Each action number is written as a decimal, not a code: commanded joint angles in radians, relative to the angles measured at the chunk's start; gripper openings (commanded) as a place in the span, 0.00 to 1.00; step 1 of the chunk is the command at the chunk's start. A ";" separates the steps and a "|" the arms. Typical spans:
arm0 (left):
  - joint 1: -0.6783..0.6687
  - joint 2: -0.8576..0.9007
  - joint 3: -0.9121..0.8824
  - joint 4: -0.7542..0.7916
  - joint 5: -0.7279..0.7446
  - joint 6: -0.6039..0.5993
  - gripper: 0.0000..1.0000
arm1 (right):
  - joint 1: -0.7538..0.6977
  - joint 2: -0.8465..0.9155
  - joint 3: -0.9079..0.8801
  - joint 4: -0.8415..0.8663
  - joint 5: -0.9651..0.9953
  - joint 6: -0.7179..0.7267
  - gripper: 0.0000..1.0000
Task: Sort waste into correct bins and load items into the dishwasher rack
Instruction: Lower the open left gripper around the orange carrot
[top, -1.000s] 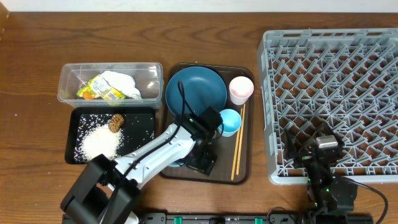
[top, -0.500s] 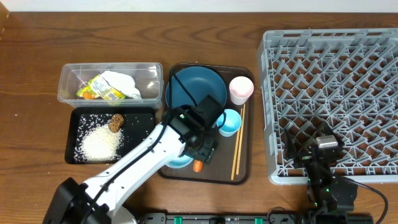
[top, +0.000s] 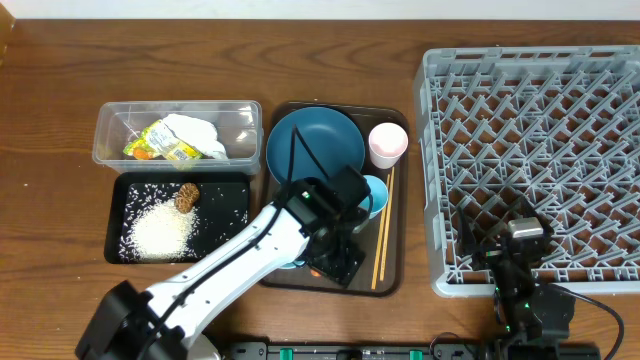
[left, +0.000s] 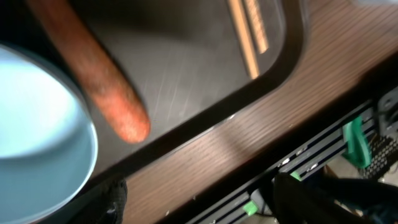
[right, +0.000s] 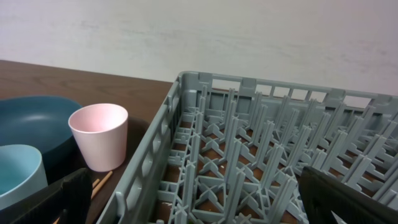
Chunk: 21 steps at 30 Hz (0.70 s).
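My left gripper (top: 337, 258) hangs open and empty over the front of the brown serving tray (top: 397, 272). In the left wrist view the orange carrot (left: 93, 68) lies on that tray beside the light-blue bowl (left: 37, 143), above the open fingers (left: 214, 202). The dark-blue plate (top: 310, 140), pink cup (top: 388, 143), light-blue cup (top: 374, 190) and chopsticks (top: 383, 235) sit on the same tray. My right gripper (top: 518, 240) is open over the front left corner of the grey rack (top: 540, 150), with its fingers (right: 205, 208) either side of the lattice.
The clear tub (top: 110, 125) holds the white napkin (top: 195, 130) and the yellow-green wrapper (top: 165, 148). The black tray (top: 115, 200) in front of it holds the brown lump (top: 187, 197) and the rice (top: 160, 230).
My left gripper drew back toward the plate, uncovering the carrot on the tray, then came forward over it again. The right arm has not moved.
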 joint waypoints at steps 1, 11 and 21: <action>-0.001 0.042 -0.017 -0.019 0.005 0.037 0.76 | 0.005 0.000 -0.001 -0.004 -0.004 -0.012 0.99; -0.001 0.143 -0.026 -0.028 -0.028 0.053 0.76 | 0.005 0.000 -0.001 -0.004 -0.004 -0.013 0.99; 0.000 0.180 -0.028 -0.005 -0.146 0.052 0.77 | 0.005 0.000 -0.001 -0.004 -0.004 -0.013 0.99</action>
